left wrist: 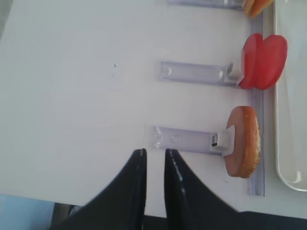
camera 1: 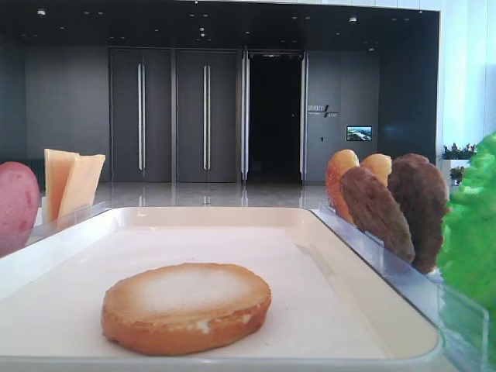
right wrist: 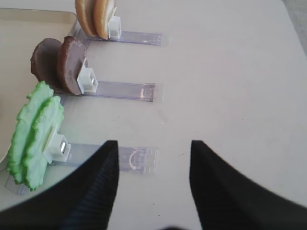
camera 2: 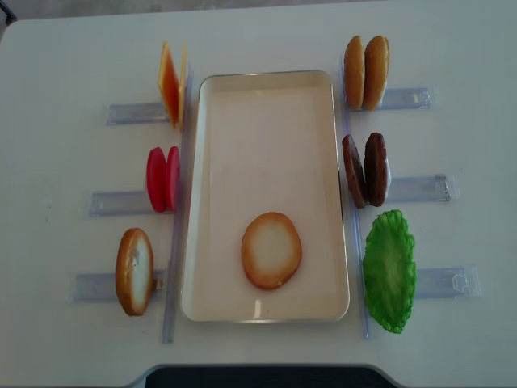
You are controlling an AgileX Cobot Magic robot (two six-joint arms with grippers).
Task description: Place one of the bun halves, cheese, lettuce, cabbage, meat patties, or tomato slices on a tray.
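One bun half (camera 2: 271,250) lies flat, pale face up, in the near part of the cream tray (camera 2: 266,145). A second bun half (left wrist: 244,141) stands on edge in a clear holder left of the tray. My left gripper (left wrist: 154,152) hovers over bare table beside that holder's end, shut and holding nothing. My right gripper (right wrist: 154,143) is open and empty over the table right of the lettuce (right wrist: 33,139). Meat patties (camera 2: 364,169), tomato slices (camera 2: 162,179) and cheese (camera 2: 171,83) stand in their holders. No cabbage is in view. Neither gripper shows in the overhead view.
Two orange-golden rounded pieces (camera 2: 365,72) stand in the far right holder. Clear plastic holder strips (camera 2: 420,188) stick out sideways from both long sides of the tray. The table's front edge (camera 2: 258,368) runs close below the tray.
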